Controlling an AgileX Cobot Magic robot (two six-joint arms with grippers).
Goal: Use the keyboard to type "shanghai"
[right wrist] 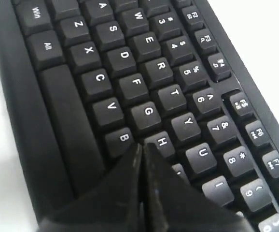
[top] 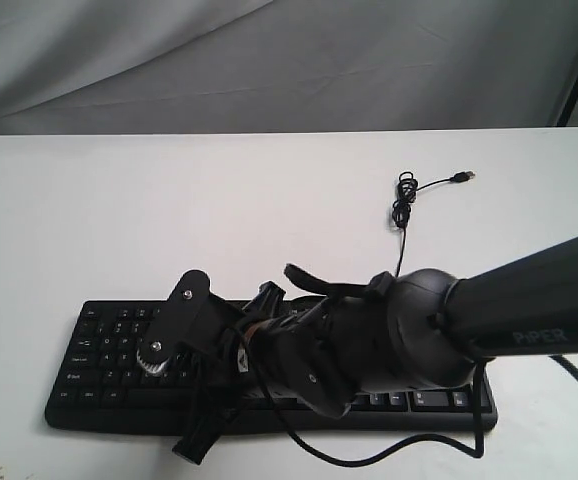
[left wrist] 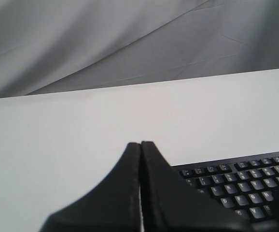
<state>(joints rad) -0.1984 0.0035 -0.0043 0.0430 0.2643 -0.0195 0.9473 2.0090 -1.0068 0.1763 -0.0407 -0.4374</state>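
Exterior view: the keyboard (right wrist: 130, 72) lies flat on the white table (top: 219, 200), low in the exterior view, its thin cable (top: 401, 205) coiled behind it. The right gripper (right wrist: 140, 146) has both fingers pressed together into one point over the gap between the B key (right wrist: 124, 137) and the H key (right wrist: 162, 141); contact cannot be confirmed. The left gripper (left wrist: 140, 144) likewise has its fingers closed on nothing, held up well above the table, off from the keyboard
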